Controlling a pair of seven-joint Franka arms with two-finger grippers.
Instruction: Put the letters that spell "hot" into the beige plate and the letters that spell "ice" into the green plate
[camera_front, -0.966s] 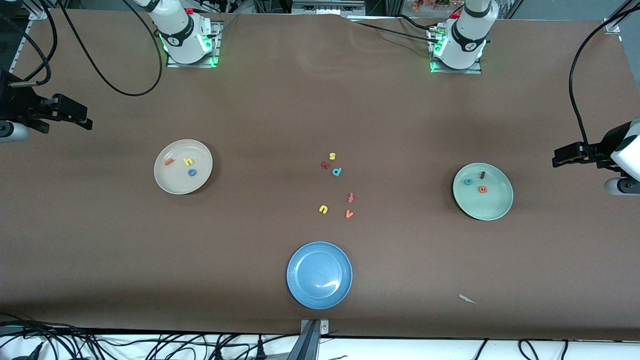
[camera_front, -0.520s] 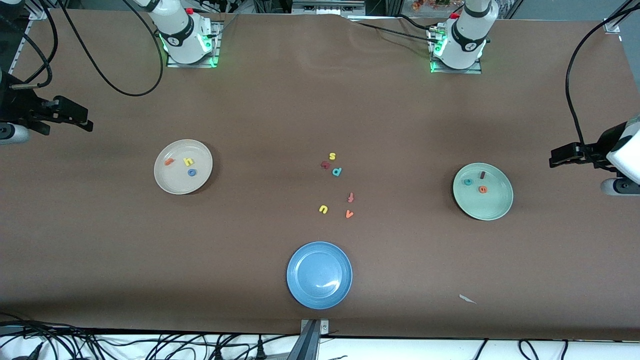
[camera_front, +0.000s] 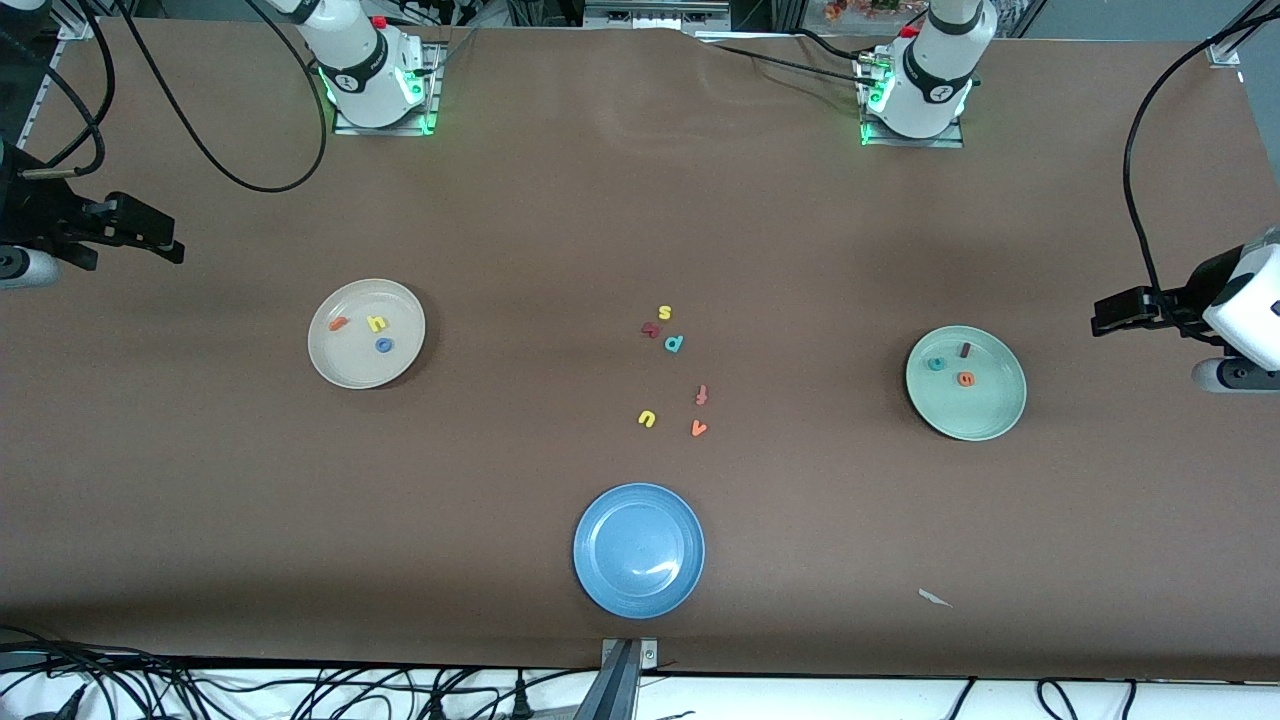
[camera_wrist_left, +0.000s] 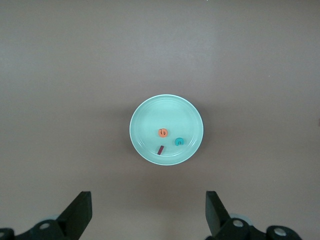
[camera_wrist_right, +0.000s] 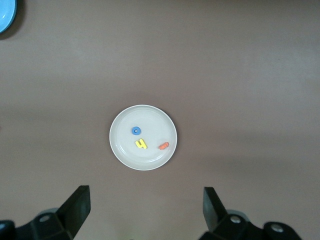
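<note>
Fingers of my left gripper (camera_wrist_left: 147, 215) and right gripper (camera_wrist_right: 145, 212) gape wide, empty — the left arm has drifted slightly inward; round pale-green plate (camera_front: 990, 415) and round cream-beige plate (camera_front: 350, 372) already hold their foam letters.

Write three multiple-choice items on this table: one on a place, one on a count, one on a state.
1. Where is the yellow h?
A. in the beige plate
B. in the blue plate
C. on the bare table

2. How many letters lie in the green plate?
A. one
B. three
C. five

3. How is the left gripper?
A. shut on a letter
B. open, holding nothing
C. shut, holding nothing

Key: 1 A, it lies beside the blue o there; 2 B, the teal c, the maroon i and the orange e; 3 B, its fingers stand wide apart.
</note>
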